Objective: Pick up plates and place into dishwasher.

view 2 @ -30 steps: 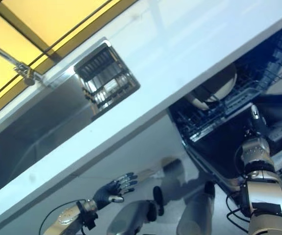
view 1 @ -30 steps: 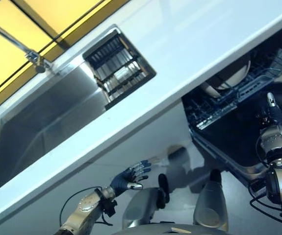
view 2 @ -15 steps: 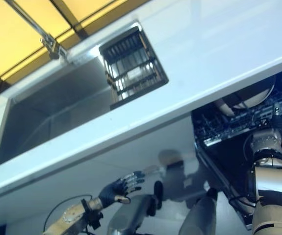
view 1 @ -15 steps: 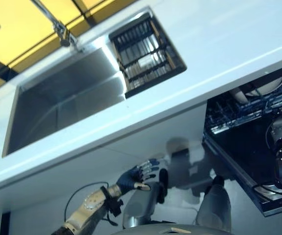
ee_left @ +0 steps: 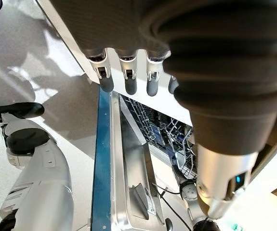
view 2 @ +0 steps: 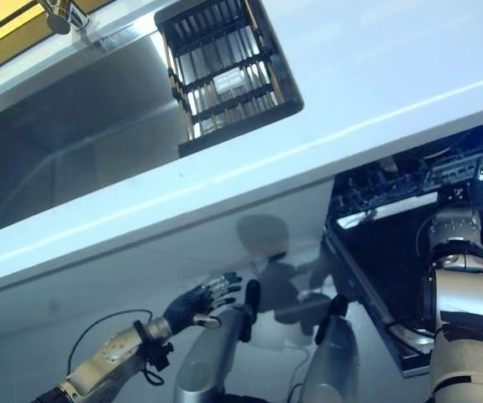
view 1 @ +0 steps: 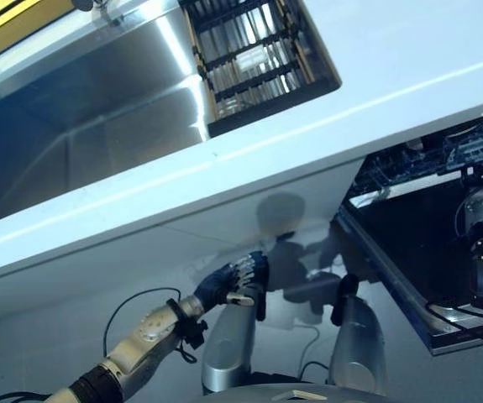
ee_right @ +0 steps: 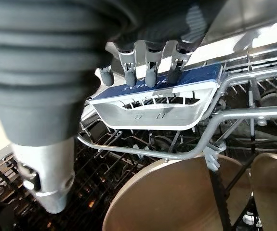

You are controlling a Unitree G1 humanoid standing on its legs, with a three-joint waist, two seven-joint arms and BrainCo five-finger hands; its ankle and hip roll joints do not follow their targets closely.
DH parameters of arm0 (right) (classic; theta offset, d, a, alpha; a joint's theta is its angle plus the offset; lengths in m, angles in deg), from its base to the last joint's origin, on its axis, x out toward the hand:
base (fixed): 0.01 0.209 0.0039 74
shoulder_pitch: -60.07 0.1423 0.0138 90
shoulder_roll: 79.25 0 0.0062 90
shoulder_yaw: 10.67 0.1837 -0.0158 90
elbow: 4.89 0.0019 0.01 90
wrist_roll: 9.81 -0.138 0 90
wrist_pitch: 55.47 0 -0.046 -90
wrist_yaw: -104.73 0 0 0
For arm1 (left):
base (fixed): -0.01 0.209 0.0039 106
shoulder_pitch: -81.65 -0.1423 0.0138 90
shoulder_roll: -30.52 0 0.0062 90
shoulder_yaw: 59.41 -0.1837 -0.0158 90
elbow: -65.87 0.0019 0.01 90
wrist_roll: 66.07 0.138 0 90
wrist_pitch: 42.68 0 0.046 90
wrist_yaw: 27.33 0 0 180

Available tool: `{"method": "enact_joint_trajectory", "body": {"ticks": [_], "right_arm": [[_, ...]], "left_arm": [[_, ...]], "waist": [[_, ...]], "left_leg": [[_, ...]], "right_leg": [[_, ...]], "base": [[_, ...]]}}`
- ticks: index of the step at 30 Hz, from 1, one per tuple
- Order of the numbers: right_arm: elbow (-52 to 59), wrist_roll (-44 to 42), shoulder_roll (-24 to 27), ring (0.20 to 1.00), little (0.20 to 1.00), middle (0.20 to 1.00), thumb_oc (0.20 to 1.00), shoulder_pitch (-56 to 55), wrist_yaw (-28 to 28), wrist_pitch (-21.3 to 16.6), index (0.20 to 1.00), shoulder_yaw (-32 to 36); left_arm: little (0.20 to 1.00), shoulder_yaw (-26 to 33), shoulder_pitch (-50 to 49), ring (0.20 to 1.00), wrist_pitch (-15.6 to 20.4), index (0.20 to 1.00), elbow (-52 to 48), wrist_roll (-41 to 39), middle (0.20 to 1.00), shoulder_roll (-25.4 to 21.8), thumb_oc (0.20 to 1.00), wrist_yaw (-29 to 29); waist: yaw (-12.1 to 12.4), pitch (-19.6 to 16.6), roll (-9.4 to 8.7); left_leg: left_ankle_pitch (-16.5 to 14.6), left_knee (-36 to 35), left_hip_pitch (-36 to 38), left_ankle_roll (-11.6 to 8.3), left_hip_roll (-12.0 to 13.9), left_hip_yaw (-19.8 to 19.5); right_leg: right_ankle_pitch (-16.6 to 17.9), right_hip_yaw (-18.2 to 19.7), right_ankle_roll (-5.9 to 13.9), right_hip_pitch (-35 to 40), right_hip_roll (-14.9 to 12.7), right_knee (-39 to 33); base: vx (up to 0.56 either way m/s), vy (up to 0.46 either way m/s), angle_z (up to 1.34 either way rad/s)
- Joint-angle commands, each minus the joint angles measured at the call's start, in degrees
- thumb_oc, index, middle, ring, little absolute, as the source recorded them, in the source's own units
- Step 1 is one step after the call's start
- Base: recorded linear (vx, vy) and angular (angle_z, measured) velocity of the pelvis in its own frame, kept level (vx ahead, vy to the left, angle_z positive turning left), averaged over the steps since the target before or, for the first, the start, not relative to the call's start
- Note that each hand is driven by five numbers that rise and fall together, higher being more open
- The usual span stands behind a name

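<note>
Two tan plates (ee_right: 177, 197) stood upright in the dishwasher (view 2: 375, 252) rack (ee_right: 234, 115). Right hand (ee_right: 148, 62) was at the rack's front handle, fingers relaxed and apart, holding nothing. Left hand (view 1: 233, 281) hung low below the counter (view 1: 409, 59), fingers straight. Sink (view 1: 73, 109) held a drainer (view 1: 254, 59).

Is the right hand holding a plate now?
No: in the right wrist view the right hand has its fingers straight and holding nothing, at the front handle of the dishwasher rack.
</note>
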Motion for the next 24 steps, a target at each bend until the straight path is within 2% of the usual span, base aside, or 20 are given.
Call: {"method": "enact_joint_trajectory", "body": {"ticks": [1, 8, 13, 24], "right_arm": [[1.6, -3.5, 1.2, 1.0, 1.0, 1.0, 1.0, 6.8, 4.4, 0.0, 1.0, -1.8], [3.1, -2.9, 0.4, 1.0, 1.0, 1.0, 1.0, 8.6, 7.1, -0.7, 1.0, -3.0], [3.1, -2.8, 0.7, 1.0, 1.0, 1.0, 1.0, 10.2, 8.9, -0.1, 1.0, -4.2], [1.7, -4.2, 2.3, 1.0, 1.0, 1.0, 1.0, 9.6, 8.0, 0.7, 1.0, -3.1]], "left_arm": [[1.0, 1.3, 0.6, 1.0, 2.2, 1.0, -6.4, -0.8, 1.0, -2.4, 1.0, -0.4], [1.0, 2.8, 1.1, 1.0, 0.8, 1.0, -8.5, -1.1, 1.0, -3.6, 1.0, -0.6], [1.0, 3.4, 1.0, 1.0, 1.3, 1.0, -9.0, -1.1, 1.0, -3.9, 1.0, -0.2], [1.0, 5.2, -0.1, 1.0, 0.8, 1.0, -10.4, -0.6, 1.0, -5.0, 1.0, 0.5]], "waist": [[1.4, 1.9, 0.77], [2.2, 2.0, 0.31], [2.7, 1.9, 0.01], [3.4, 0.9, -0.58]], "left_leg": [[-0.2, 1.9, -3.5, 1.11, 1.4, 1.2], [-0.4, 1.3, -4.4, 1.11, 1.2, 1.3], [-0.3, 0.9, -4.6, 1.12, 1.2, 1.3], [-0.4, 0.1, -4.3, 1.4, 0.9, 1.6]], "right_leg": [[1.6, 2.2, 2.13, 2.0, 0.3, -2.8], [1.3, 1.6, 2.27, 1.5, 0.6, -3.4], [1.0, 1.2, 2.07, 1.3, 0.9, -3.4], [1.3, 0.2, 2.07, 2.3, 0.9, -4.7]], "base": [[-0.02, -0.014, 0.04], [-0.01, -0.009, -0.01], [0.0, 0.0, 0.0], [0.0, 0.0, 0.0]]}}
